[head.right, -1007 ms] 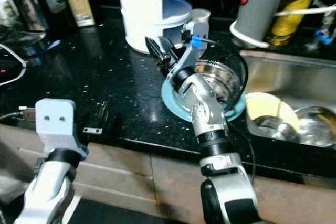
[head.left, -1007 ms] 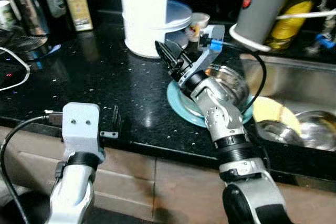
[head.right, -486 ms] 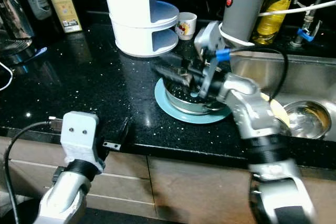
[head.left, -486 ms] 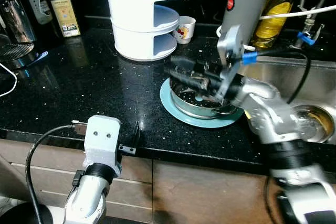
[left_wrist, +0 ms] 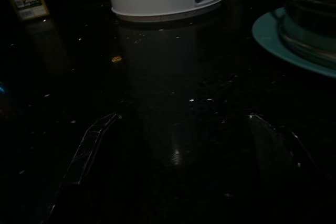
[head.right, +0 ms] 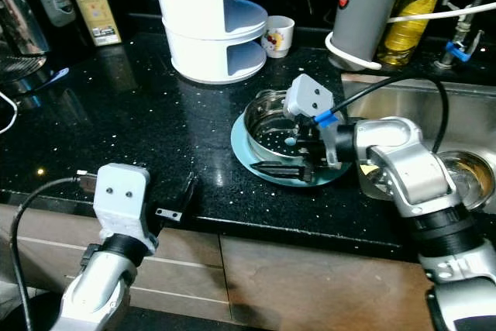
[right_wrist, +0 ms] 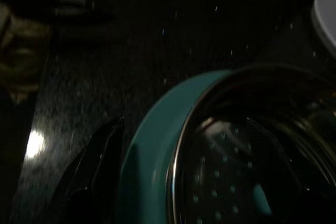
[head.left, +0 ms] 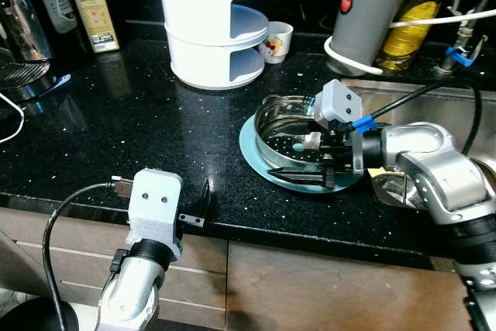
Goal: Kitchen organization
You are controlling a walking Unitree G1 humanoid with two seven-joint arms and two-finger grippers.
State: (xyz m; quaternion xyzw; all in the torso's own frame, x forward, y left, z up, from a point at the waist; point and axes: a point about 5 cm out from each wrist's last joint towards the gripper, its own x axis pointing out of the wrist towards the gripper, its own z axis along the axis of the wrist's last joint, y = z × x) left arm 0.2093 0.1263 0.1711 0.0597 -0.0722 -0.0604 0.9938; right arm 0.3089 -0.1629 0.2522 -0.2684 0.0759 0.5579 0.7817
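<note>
Right gripper (head.left: 302,179) lies low across the near rim of a steel strainer bowl (head.left: 291,133), its black fingers pointing toward the robot's left. From the wrist camera the fingers (right_wrist: 97,163) stand apart, one outside the rim over the plate and the other inside the bowl, so the rim sits between them; I cannot tell whether they press on it. The bowl, perforated in its base, rests on a teal plate (head.left: 256,159) on the black speckled counter (head.left: 139,125), just beside the sink (head.left: 434,102). Left gripper (head.left: 203,201) hangs at the counter's front edge, well apart from the plate; its wrist view is dark, but the two fingers (left_wrist: 86,148) show spread wide with nothing between them. Behind the plate stands a white tiered rack (head.left: 213,21) with pale blue shelves, and a small printed cup (head.left: 276,40) sits just beside its base. Farther right, at the back of the sink, are a grey cylinder (head.left: 368,9) with a red button and a white cord looped round its foot, and a bottle of yellow oil (head.left: 411,17). A yellow tin (head.left: 93,5) stands at the far left of the counter.
</note>
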